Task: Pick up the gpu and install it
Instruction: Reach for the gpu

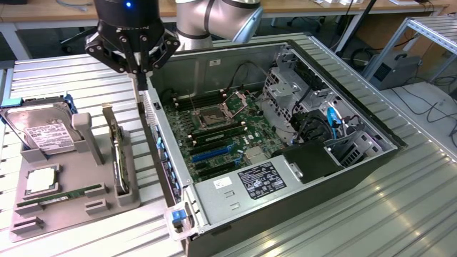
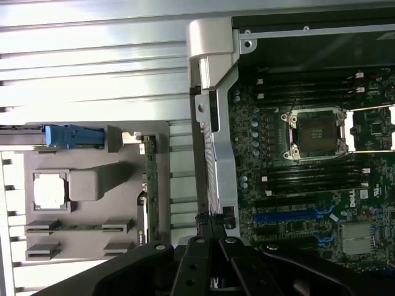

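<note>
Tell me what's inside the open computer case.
A green motherboard with an open CPU socket, blue slots, a metal drive cage and cables. A black cover hides whatever lies beneath it.

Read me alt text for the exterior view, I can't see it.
A robot arm's shut gripper hangs by the wall of an open computer case, motherboard exposed. On the exterior view's left, a grey holder carries the gpu on edge and a hard drive.
</note>
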Controlling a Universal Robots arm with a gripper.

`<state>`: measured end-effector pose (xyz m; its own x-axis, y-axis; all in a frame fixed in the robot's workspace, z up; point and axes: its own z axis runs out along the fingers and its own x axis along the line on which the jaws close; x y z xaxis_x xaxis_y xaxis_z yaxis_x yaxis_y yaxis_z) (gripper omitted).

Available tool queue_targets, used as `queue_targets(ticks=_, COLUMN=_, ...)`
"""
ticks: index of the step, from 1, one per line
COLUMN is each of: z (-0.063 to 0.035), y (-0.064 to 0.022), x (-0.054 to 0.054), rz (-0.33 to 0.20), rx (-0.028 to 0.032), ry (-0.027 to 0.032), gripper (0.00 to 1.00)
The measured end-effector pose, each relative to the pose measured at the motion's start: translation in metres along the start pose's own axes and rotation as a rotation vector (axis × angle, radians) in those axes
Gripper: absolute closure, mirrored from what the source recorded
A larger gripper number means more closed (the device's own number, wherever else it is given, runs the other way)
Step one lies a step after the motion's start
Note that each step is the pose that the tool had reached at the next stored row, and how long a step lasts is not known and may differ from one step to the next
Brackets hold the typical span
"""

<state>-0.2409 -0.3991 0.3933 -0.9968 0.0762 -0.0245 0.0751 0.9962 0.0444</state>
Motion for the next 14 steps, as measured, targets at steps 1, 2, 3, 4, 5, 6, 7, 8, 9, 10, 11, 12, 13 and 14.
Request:
queue_targets(ticks=1, z=0.0000, y=0.0000, x=0.0004, rz=0.000, rx=0.0000, ry=0.0000, gripper=0.89)
queue_targets(ticks=2, z=0.0000, y=-0.0001, x=0.0009, rz=0.000, rx=0.0000, ry=0.0000, gripper=0.89)
queue_targets(ticks=3, z=0.0000, y=-0.0001, x=0.0013, rz=0.000, rx=0.0000, ry=0.0000, gripper=0.89)
queue_targets(ticks=4, z=0.0000, y=-0.0001, x=0.0016, rz=0.000, rx=-0.0001, ry=0.0000, gripper=0.89)
queue_targets(ticks=5, z=0.0000, y=-0.0002, x=0.0021, rz=0.000, rx=0.0000, ry=0.0000, gripper=0.89)
queue_targets(ticks=6, z=-0.0001, y=-0.0002, x=0.0025, rz=0.000, rx=0.0000, ry=0.0000, gripper=0.89)
queue_targets(ticks=7, z=-0.0001, y=-0.0002, x=0.0030, rz=0.000, rx=0.0000, ry=0.0000, gripper=0.89)
queue_targets(ticks=8, z=-0.0001, y=-0.0003, x=0.0037, rz=0.000, rx=0.0000, ry=0.0000, gripper=0.89)
queue_targets(ticks=9, z=-0.0001, y=-0.0003, x=0.0043, rz=0.000, rx=0.0000, ry=0.0000, gripper=0.89)
queue_targets(ticks=10, z=-0.0001, y=-0.0004, x=0.0048, rz=0.000, rx=0.0000, ry=0.0000, gripper=0.89)
queue_targets(ticks=11, z=-0.0001, y=-0.0004, x=0.0054, rz=0.000, rx=0.0000, ry=0.0000, gripper=0.89)
queue_targets(ticks=12, z=-0.0002, y=-0.0004, x=0.0058, rz=0.000, rx=0.0000, ry=0.0000, gripper=0.89)
queue_targets(ticks=13, z=-0.0002, y=-0.0005, x=0.0062, rz=0.000, rx=0.0000, ry=0.0000, gripper=0.89)
queue_targets(ticks=14, z=-0.0002, y=-0.0005, x=0.0065, rz=0.000, rx=0.0000, ry=0.0000, gripper=0.89)
